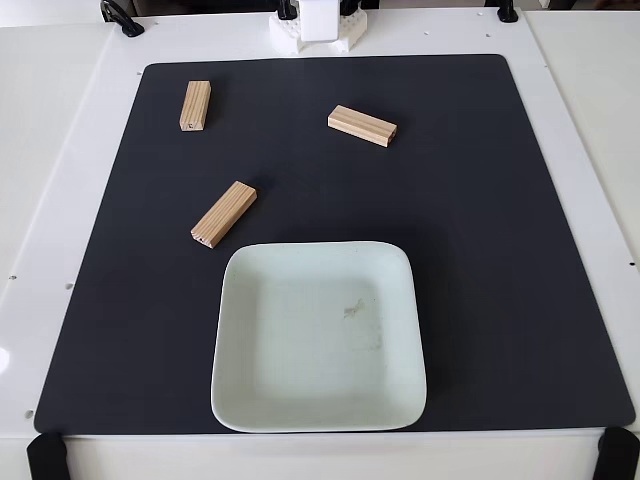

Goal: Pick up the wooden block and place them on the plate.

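Three wooden blocks and one plate lie on the black mat (480,250).
Plate: pale mint square plate (318,400) at the near edge, smudge near its middle, nothing on it.
Nearest block: wooden block (224,213) lies diagonally just beyond the plate's far-left corner, not touching it.
Far-left block: wooden block (195,105) lies well apart from the others.
Far-centre block: wooden block (362,126).
Arm: white arm base (318,25) at the far edge.
Jaws: out of view; their state and exact place cannot be told.

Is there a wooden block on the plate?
No, the plate holds none; three wooden blocks lie on the black mat.
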